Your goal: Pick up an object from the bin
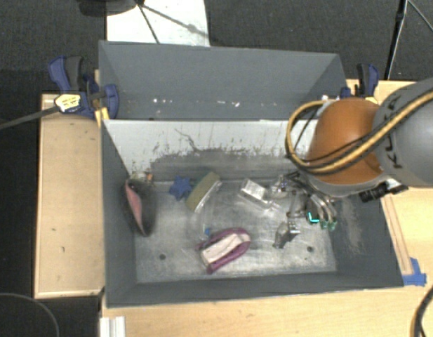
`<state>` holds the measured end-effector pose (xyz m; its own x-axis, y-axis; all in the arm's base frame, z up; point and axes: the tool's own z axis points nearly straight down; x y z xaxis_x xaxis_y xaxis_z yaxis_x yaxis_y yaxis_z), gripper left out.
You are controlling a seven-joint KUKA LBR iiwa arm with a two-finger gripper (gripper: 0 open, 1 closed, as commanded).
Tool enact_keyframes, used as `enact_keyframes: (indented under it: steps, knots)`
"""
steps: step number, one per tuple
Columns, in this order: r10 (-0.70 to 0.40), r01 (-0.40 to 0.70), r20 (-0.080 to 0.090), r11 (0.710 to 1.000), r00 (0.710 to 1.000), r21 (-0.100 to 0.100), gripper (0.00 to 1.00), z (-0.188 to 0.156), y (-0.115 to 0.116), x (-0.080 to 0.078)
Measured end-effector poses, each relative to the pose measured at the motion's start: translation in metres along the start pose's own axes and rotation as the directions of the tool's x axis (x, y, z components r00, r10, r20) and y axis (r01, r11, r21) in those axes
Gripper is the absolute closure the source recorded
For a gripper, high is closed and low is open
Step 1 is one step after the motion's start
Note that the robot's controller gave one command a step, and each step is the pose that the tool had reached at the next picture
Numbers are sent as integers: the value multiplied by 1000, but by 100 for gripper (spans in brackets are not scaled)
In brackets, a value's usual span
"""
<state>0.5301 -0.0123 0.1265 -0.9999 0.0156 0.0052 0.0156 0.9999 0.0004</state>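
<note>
My gripper hangs low over the right part of the bin floor, under the arm's orange cover. A clear crumpled plastic piece lies just up and to the left of it, close by. Further left on the floor lies a purple and white pouch, apart from the gripper. I see nothing held in the gripper.
An olive flat block and a small blue piece lie near the back wall. A pink and black object leans at the left wall. The arm and its cables cover the bin's right side.
</note>
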Motion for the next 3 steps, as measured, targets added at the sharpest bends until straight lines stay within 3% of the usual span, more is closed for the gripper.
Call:
enact_keyframes:
  steps: [1,2,3]
  knots:
    - [-113,113,17,994,993,1,0,55,51,44]
    - [-118,118,14,993,993,-3,0,48,110,51]
    - [-113,113,11,994,994,0,100,49,106,51]
